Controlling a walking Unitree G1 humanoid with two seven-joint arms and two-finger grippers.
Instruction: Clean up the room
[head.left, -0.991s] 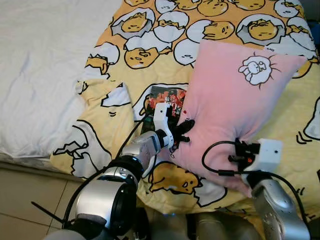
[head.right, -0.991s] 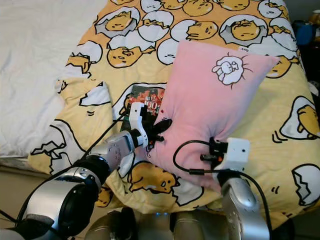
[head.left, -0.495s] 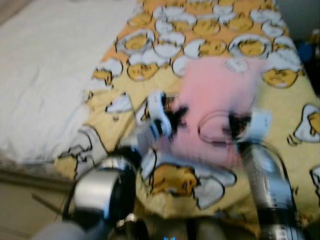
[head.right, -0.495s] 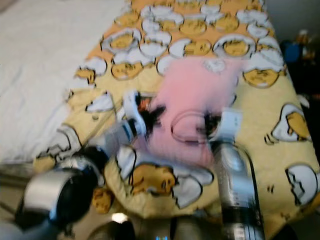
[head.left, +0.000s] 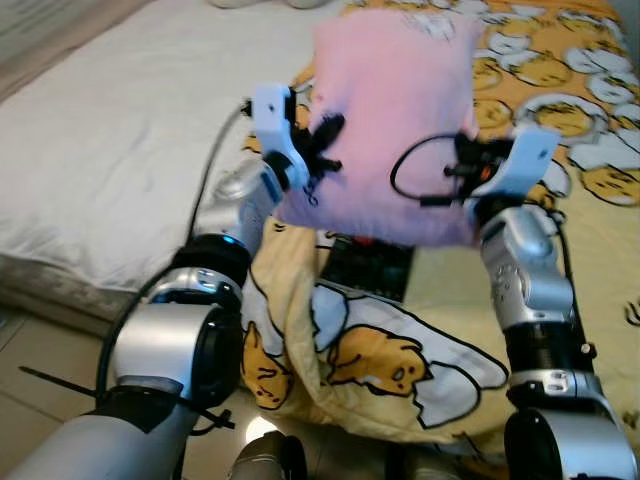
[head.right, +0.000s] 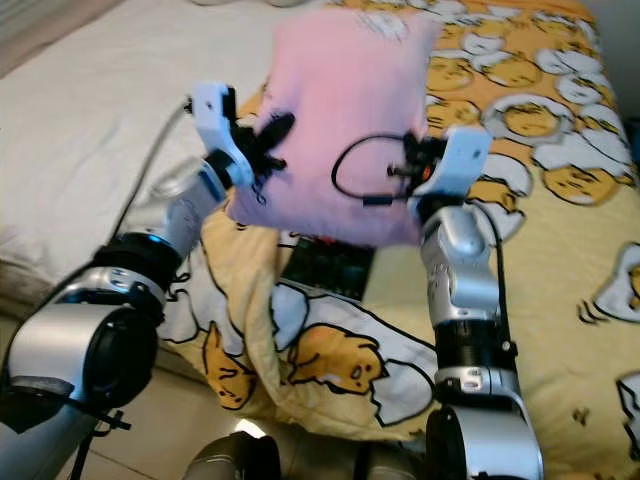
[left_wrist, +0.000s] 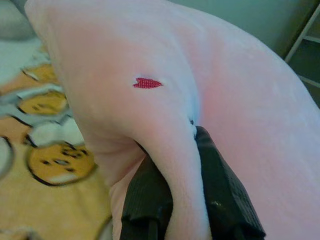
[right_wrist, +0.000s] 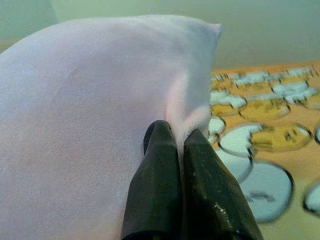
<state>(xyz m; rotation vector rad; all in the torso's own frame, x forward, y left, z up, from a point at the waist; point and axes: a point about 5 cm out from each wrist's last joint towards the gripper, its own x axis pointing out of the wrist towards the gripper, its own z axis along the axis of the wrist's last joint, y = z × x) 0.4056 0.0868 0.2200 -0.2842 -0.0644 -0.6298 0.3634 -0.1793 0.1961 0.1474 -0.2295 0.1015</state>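
Pink pillow (head.left: 385, 110) hangs in the upper middle of the head views, lifted clear of the bed and held between both arms, its lower edge above a dark printed item (head.left: 365, 268) that lies on the yellow egg-cartoon blanket (head.left: 400, 350). The left gripper (head.left: 320, 145) clamps the pillow's left edge at the upper left of centre — in the left wrist view its black fingers (left_wrist: 220, 200) pinch a fold of the pink cloth, and a small red stitched mark (left_wrist: 147, 83) shows on the fabric just beyond them. The right gripper (head.right: 405, 165) grips the pillow's right side, just left of its white wrist housing; in the right wrist view the two fingers (right_wrist: 155, 190) lie pressed together with a thin ridge of pink fabric caught between their tips. A black cable (head.left: 420, 175) loops from the right wrist across the pillow's face. The blanket is bunched and folded over at the lower middle of the frame, near the bed's edge, and a white sheet (head.left: 110, 150) covers the mattress across the left. Tiled floor (head.left: 40, 400) shows at the lower left corner.
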